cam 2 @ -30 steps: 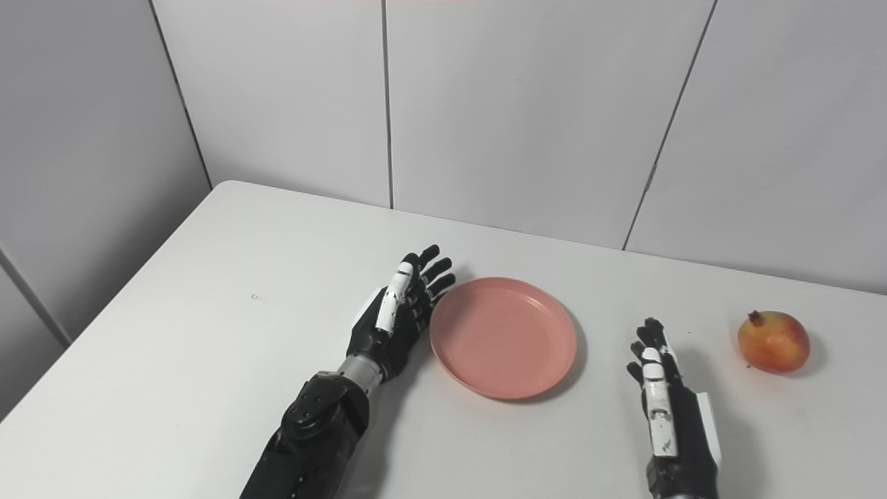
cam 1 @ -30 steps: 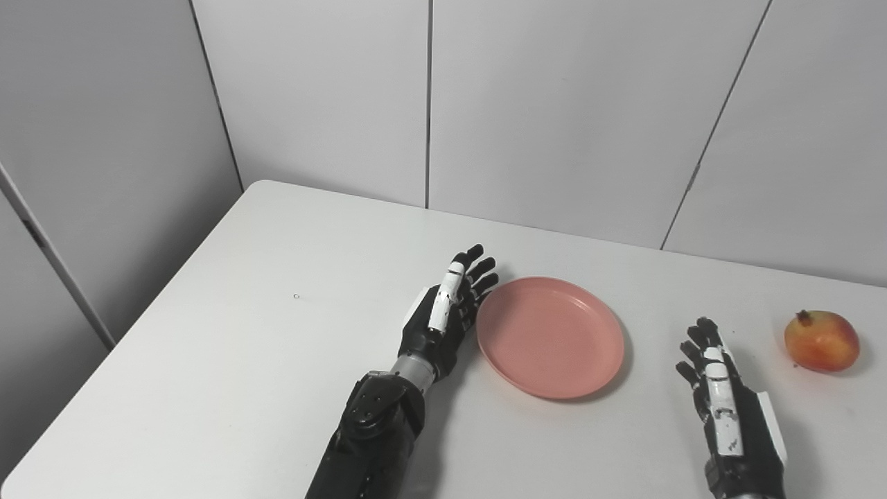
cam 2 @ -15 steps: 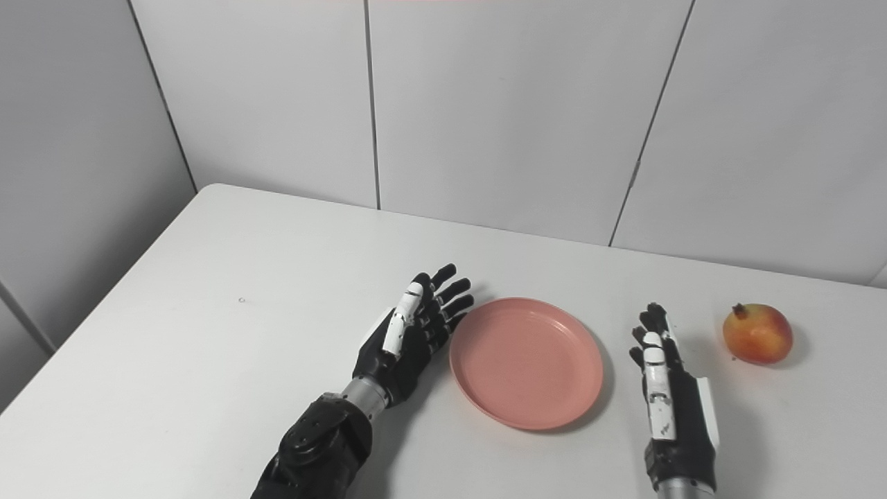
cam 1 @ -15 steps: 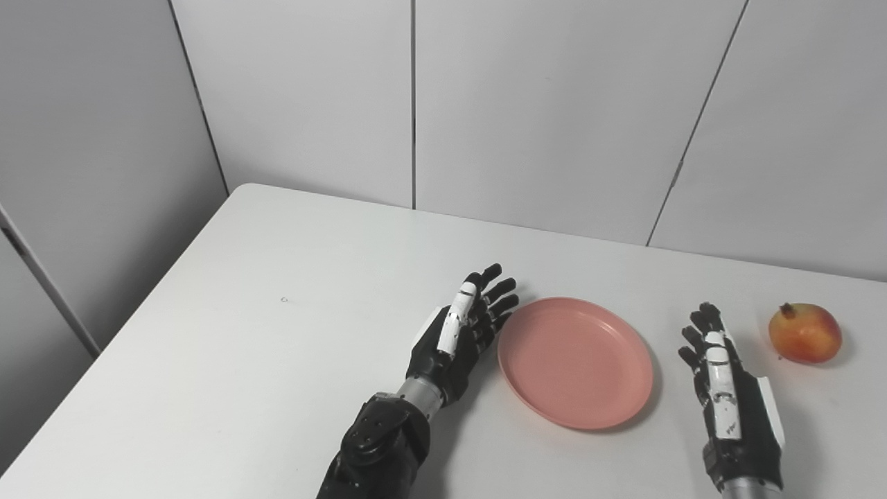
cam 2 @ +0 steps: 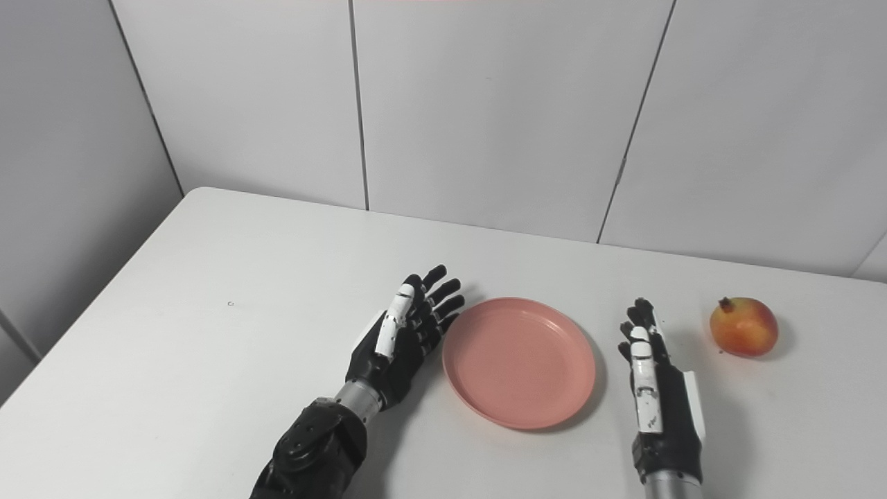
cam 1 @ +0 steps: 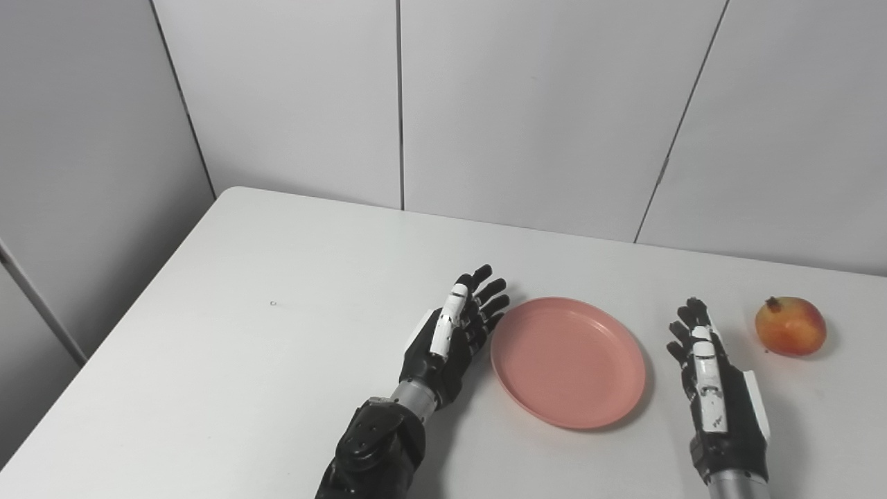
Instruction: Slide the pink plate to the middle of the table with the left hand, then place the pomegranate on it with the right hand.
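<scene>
My view has swung rightward; my left hand is still at the left rim of the round pink plastic plate mid-counter, fingers apart. My right hand rests spread and empty, with the red-yellow pomegranate near it at far right.

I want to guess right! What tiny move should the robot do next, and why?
Probably reach the right hand toward the pomegranate. The plate already sits about mid-table, empty, the fruit lies apart on the table, and both hands are open.
</scene>
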Controlling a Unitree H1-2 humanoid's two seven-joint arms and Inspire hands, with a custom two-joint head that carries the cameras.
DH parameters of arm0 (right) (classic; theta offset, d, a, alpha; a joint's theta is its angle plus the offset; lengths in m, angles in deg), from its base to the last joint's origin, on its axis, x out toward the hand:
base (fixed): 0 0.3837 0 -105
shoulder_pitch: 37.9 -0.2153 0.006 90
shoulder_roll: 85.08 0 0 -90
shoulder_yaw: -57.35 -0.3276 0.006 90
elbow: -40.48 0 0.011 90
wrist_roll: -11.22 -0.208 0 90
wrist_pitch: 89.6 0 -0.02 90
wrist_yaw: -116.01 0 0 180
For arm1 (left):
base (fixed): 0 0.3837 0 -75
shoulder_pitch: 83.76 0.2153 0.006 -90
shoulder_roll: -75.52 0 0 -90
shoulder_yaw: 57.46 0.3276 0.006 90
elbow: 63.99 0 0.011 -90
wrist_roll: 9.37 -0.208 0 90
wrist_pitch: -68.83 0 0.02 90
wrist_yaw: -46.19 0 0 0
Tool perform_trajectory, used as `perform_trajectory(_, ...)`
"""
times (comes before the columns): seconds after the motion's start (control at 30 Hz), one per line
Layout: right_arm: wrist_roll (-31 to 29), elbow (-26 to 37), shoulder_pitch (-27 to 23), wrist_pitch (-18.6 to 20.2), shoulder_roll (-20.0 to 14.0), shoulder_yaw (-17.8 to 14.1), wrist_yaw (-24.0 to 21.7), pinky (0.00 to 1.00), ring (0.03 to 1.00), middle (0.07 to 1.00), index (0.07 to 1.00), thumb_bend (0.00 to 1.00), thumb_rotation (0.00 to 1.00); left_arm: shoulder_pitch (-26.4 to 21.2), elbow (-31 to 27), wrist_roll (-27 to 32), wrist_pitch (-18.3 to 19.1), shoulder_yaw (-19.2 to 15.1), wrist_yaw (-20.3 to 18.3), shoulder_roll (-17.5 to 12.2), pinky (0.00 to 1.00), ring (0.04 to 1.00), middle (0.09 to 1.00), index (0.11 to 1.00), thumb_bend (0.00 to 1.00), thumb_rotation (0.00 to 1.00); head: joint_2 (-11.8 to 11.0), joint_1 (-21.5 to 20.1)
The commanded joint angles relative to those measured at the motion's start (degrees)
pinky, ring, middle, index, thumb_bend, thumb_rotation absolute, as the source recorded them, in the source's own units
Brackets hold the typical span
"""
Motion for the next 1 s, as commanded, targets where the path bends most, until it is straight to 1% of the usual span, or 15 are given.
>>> perform_trajectory(0.0,0.0,1.9,-2.0,-0.9,-0.1,-0.2,0.1,0.95,0.947,0.958,0.957,0.25,1.0,1.2,0.0,-1.4,-0.1,-0.1,0.8,-0.2,0.94,0.932,0.937,0.941,0.4,1.0,0.1,0.1)
perform_trajectory(0.1,0.2,2.3,-2.2,-1.4,0.0,-0.2,0.2,0.94,0.944,0.953,0.949,0.25,1.0,1.5,-0.3,-1.8,-0.5,-0.3,0.5,-0.5,0.95,0.938,0.943,0.944,0.41,1.0,0.1,-2.0)
perform_trajectory(0.13,0.3,2.7,-2.2,-1.2,0.1,-0.1,0.2,0.94,0.942,0.95,0.945,0.25,1.0,1.6,-0.4,-1.9,-0.6,-0.5,0.4,-0.7,0.95,0.939,0.945,0.944,0.41,1.0,0.2,-3.2)
perform_trajectory(0.17,0.3,3.0,-2.3,-1.0,0.2,0.0,0.2,0.93,0.937,0.944,0.935,0.24,1.0,1.7,-0.4,-1.9,-0.6,-0.7,0.5,-0.7,0.95,0.938,0.944,0.942,0.41,1.0,0.2,-3.4)
perform_trajectory(0.2,0.6,3.4,-2.4,-0.7,0.2,0.1,0.2,0.93,0.936,0.942,0.933,0.24,1.0,1.7,-0.5,-1.8,-0.7,-0.8,0.5,-0.8,0.95,0.937,0.943,0.941,0.4,1.0,0.2,-4.9)
perform_trajectory(0.23,0.8,3.5,-2.4,-0.4,0.2,0.2,0.3,0.93,0.935,0.941,0.931,0.23,1.0,1.8,-0.5,-1.8,-0.7,-1.0,0.5,-0.8,0.94,0.937,0.944,0.941,0.4,1.0,0.2,-5.1)
perform_trajectory(0.3,1.6,4.3,-2.6,0.2,0.2,0.6,0.4,0.91,0.926,0.934,0.924,0.23,1.0,1.8,-0.2,-1.6,-1.3,-1.3,0.1,-1.2,0.95,0.94,0.95,0.948,0.4,1.0,0.2,-6.8)
perform_trajectory(0.4,3.3,5.1,-2.9,0.0,0.1,1.1,0.7,0.9,0.92,0.93,0.921,0.23,1.0,1.8,0.5,-1.1,-1.9,-1.9,-0.3,-1.6,0.95,0.943,0.955,0.954,0.4,1.0,-0.2,-8.9)
perform_trajectory(0.5,4.9,6.1,-3.0,-0.1,-0.2,1.4,0.9,0.91,0.912,0.927,0.92,0.25,1.0,1.7,1.3,-0.7,-2.4,-2.4,-0.6,-1.8,0.95,0.943,0.955,0.954,0.4,1.0,-0.5,-9.8)
perform_trajectory(0.7,7.8,9.6,-3.3,2.4,-0.4,1.4,1.0,0.89,0.9,0.908,0.898,0.29,1.0,1.8,2.3,-0.7,-4.5,-3.0,-1.7,-2.3,0.95,0.943,0.956,0.957,0.4,1.0,-1.7,-13.1)
perform_trajectory(0.77,8.7,10.1,-3.5,2.5,-0.1,1.4,1.3,0.88,0.898,0.906,0.895,0.3,1.0,1.8,2.6,-0.6,-4.8,-3.3,-1.8,-2.4,0.95,0.94,0.953,0.955,0.4,1.0,-2.2,-14.4)
perform_trajectory(0.8,9.1,10.1,-3.5,2.5,0.1,1.4,1.4,0.88,0.897,0.905,0.896,0.3,1.0,1.8,2.7,-0.5,-4.9,-3.4,-1.9,-2.4,0.95,0.94,0.953,0.954,0.4,1.0,-2.2,-14.4)
perform_trajectory(0.9,12.5,10.0,-4.7,2.0,-0.4,1.8,2.1,0.87,0.893,0.899,0.894,0.32,1.0,1.7,3.9,0.1,-5.7,-4.1,-2.6,-2.9,0.95,0.942,0.955,0.955,0.4,1.0,-3.0,-16.3)
perform_trajectory(0.93,13.7,9.8,-5.0,1.7,-0.6,1.9,2.3,0.86,0.889,0.896,0.89,0.34,1.0,1.6,4.2,0.2,-5.9,-4.2,-2.7,-3.0,0.96,0.942,0.954,0.954,0.4,1.0,-3.1,-16.4)
perform_trajectory(0.97,15.4,9.6,-5.6,1.4,-1.0,2.1,2.7,0.86,0.886,0.893,0.887,0.37,1.0,1.6,4.5,0.3,-6.0,-4.4,-2.7,-3.1,0.96,0.941,0.953,0.953,0.4,1.0,-3.5,-17.4)
